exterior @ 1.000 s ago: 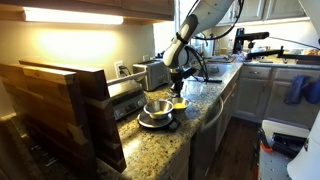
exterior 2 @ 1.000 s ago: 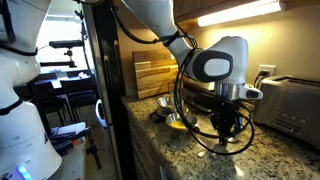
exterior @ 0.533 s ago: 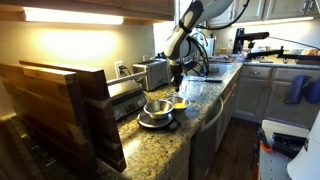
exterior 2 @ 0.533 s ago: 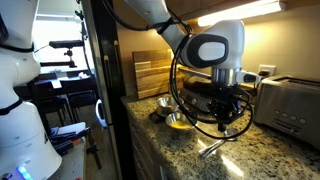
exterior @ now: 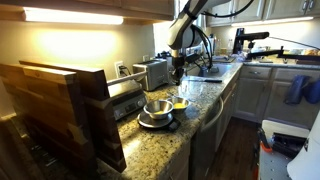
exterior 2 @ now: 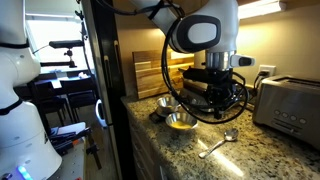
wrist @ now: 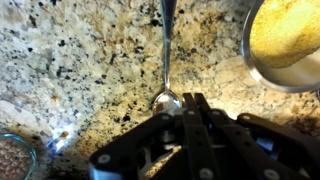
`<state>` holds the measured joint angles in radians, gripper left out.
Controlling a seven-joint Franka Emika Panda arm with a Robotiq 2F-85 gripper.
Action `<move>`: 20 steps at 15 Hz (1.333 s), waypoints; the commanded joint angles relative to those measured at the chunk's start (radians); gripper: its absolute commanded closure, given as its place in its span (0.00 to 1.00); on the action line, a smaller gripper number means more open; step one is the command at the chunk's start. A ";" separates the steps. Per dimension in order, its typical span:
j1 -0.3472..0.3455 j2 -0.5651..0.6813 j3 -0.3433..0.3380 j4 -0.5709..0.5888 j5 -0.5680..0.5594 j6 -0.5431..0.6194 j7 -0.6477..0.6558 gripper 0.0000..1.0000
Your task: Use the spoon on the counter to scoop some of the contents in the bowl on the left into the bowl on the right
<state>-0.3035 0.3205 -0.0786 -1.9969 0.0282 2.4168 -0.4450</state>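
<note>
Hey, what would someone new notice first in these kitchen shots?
The gripper hangs over the speckled granite counter, with the spoon lying flat just below it, its bowl end toward the fingers. Beside the spoon's handle sits a bowl of yellow contents, and in an exterior view big wooden boards fill the left foreground.

Wrist view: spoon [wrist: 166, 60] handle cropped at 12 o'clock, yellow-filled bowl [wrist: 285, 45] at 2, glass dish [wrist: 15, 160] at 8.
</note>
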 commanded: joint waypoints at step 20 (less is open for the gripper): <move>-0.054 0.222 0.013 0.150 0.082 0.004 -0.032 0.00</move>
<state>-0.3343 0.5278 -0.0833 -1.8693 0.1001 2.4259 -0.4632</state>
